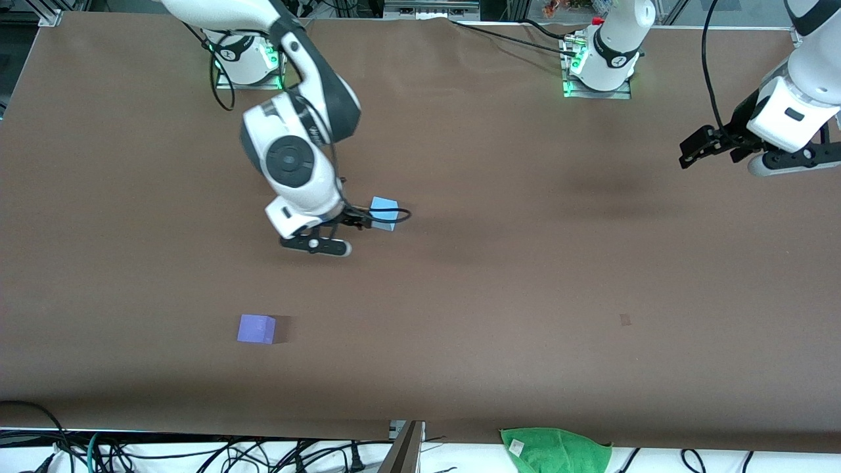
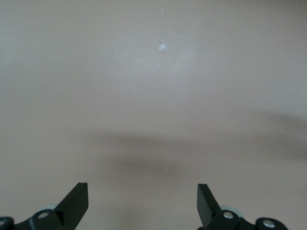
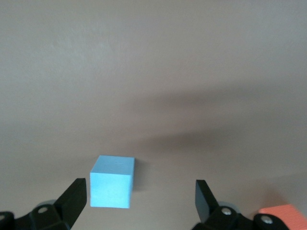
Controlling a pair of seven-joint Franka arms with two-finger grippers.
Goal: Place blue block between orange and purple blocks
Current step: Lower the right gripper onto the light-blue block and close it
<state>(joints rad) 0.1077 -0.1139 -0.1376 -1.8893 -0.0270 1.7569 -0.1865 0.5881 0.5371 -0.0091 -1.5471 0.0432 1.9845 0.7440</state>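
Sky-blue block [image 1: 384, 213] sits on the brown table [image 1: 525, 276], toward the right arm's end, farther from the front camera than the purple block [image 1: 256, 328]. Those two are well apart.

Right gripper [image 1: 358, 220] hangs well above the blue block. In the right wrist view the fingers [image 3: 74, 199] are spread wide; block [image 3: 112, 181] is near one finger, off-centre in the gap, nothing clamped. The finger isn't touching it.

Orange block [image 3: 284, 215] shows only at the edge of the right wrist view, close by the gripper; in the front view the right arm hides it.

Left gripper [image 1: 696, 148] waits up over the left arm's end of the table, fingers [image 2: 76, 201] apart, holding nothing. Bare table under it in its wrist view.

Green cloth [image 1: 555, 450] lies off the table edge nearest the front camera.
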